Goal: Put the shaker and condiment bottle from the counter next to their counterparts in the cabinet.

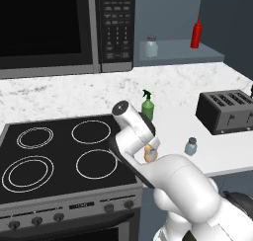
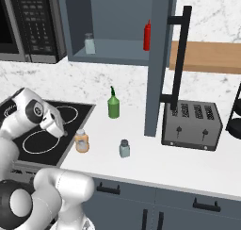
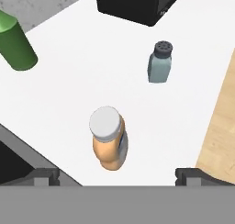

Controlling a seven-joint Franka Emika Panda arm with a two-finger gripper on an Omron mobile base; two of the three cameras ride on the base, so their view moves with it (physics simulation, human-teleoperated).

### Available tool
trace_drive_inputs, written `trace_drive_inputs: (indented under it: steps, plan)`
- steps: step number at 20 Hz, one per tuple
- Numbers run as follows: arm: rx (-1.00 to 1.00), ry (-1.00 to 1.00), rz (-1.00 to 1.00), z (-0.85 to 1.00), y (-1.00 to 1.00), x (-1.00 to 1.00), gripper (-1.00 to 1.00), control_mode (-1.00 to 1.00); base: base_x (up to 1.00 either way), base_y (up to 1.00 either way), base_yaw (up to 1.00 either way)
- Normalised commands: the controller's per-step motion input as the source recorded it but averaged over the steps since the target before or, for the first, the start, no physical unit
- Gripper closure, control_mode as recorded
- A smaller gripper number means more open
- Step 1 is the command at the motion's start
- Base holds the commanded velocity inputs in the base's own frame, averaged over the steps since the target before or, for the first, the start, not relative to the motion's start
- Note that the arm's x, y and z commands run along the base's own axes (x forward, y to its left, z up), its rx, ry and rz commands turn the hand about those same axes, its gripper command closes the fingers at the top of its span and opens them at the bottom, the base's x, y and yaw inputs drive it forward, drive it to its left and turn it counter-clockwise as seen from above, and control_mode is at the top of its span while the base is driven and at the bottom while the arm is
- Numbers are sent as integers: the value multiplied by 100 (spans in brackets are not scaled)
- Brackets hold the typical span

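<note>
The two small dark fingers (image 3: pixel 46 176) stand spread wide apart and empty, one to either side of the small orange-amber condiment bottle with the pale cream cap (image 3: pixel 109 143), which stands upright on the white speckled desk (image 3: pixel 92 76) below and between them, untouched. Taking that bottle as the landmark: the small pale grey-blue shaker with the dark perforated cap (image 3: pixel 160 63) stands upright near it on the desk, apart from it, toward the black toaster (image 2: pixel 192 125). The green spray bottle (image 2: pixel 113 104) stands behind the condiment bottle, toward the wall. The black glass cooktop (image 1: pixel 54 153) lies just beside it on the other side. Above and beyond it, on the shelf of the open blue-grey wall cabinet (image 2: pixel 113 50), stand a second pale shaker with a grey cap (image 2: pixel 89 44) and, well apart from it, a slim red squeeze bottle (image 2: pixel 147 36). The black microwave (image 1: pixel 59 27) hangs beside the cabinet.
</note>
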Motion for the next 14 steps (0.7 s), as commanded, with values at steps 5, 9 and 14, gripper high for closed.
trace_drive_inputs:
  steps: [5,9,14]
  plan:
    - [0,0,0,-20,-5,9,-100,-100,0,0,0]
    - [0,0,0,-19,-4,9,-100,-100,0,0,0]
    - [0,0,0,-17,-8,9,-100,-100,0,0,0]
